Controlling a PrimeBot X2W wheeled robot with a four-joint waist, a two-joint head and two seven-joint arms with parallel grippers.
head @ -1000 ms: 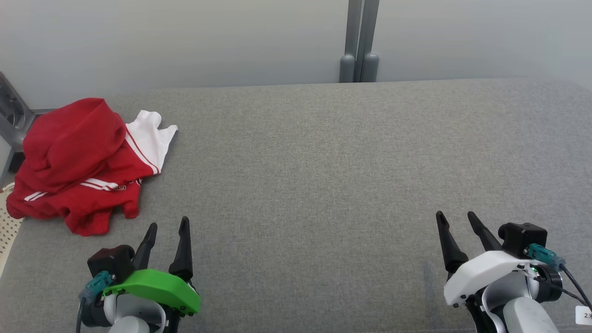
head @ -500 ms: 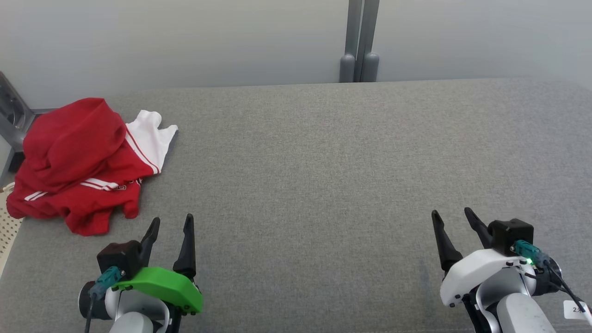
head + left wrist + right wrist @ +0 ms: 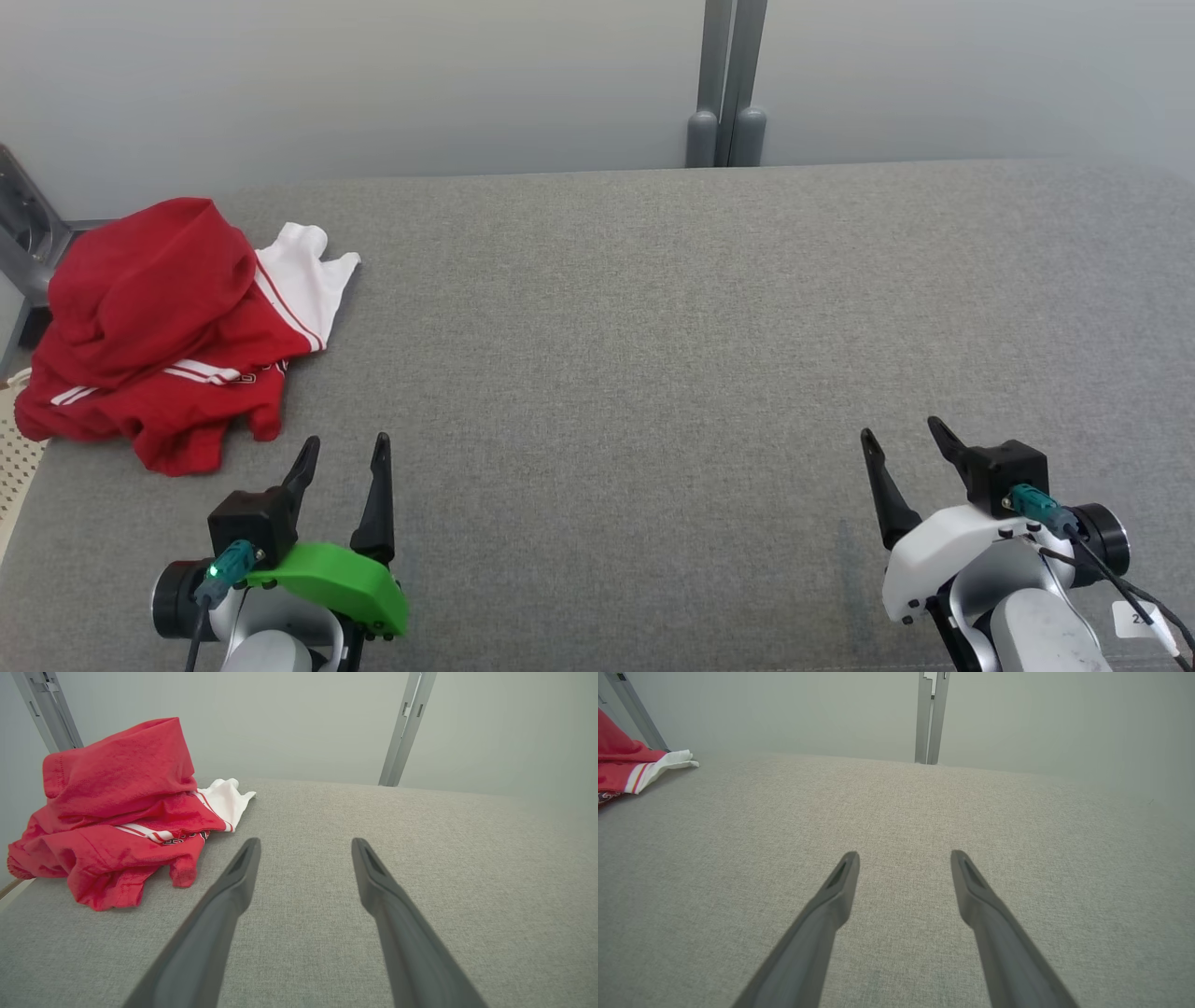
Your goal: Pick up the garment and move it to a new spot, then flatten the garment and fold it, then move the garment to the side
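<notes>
A crumpled red garment [image 3: 154,327] with white stripes and a white panel lies in a heap at the far left of the grey padded table [image 3: 653,327]. In the left wrist view the garment [image 3: 112,807] sits ahead and to the left of the fingers; in the right wrist view a corner of it [image 3: 626,767] shows at the left edge. My left gripper [image 3: 344,448] hovers open just below and right of the garment, not touching it. My right gripper [image 3: 901,431] stands open over bare table at the lower right. Both hold nothing.
A grey metal post [image 3: 728,84] rises behind the table's back edge against a pale wall. A grey frame piece [image 3: 23,243] stands by the table's left end, beside the garment. A white perforated surface [image 3: 14,457] lies off the left edge.
Both wrists have turned a little and drifted slightly toward the middle; the left gripper's fingers moved right, the right gripper's moved left. The garment has not moved.
</notes>
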